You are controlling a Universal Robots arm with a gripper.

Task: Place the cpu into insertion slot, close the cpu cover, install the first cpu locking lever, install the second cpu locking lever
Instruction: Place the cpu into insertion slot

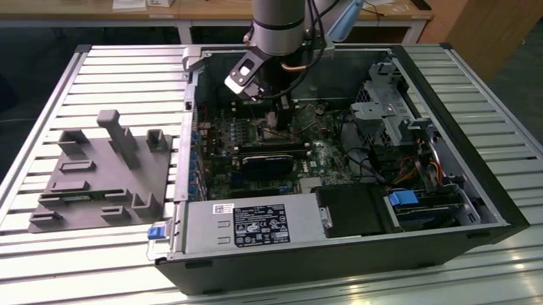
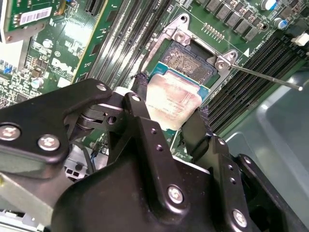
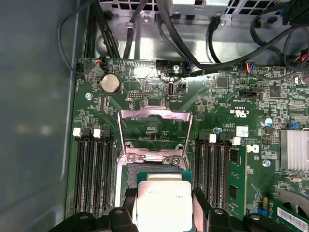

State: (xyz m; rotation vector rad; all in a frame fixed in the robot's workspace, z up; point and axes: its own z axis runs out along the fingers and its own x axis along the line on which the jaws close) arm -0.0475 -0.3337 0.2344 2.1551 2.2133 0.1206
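My gripper is shut on the cpu, a flat square chip with a silver-grey top and a green edge, pinched between two black fingers. The chip hangs over the insertion slot, whose dark contact field shows beyond the chip's far edge. In the first wrist view the cpu sits between the fingers, and the cpu cover stands folded open past the slot. A thin metal locking lever sticks out free beside the slot. In the exterior view the gripper reaches down into the computer case.
Long black memory slots flank the socket on both sides. Cables and the case wall lie close by. In the exterior view a grey fixture block rests on the slatted table, and a power supply fills the case's near end.
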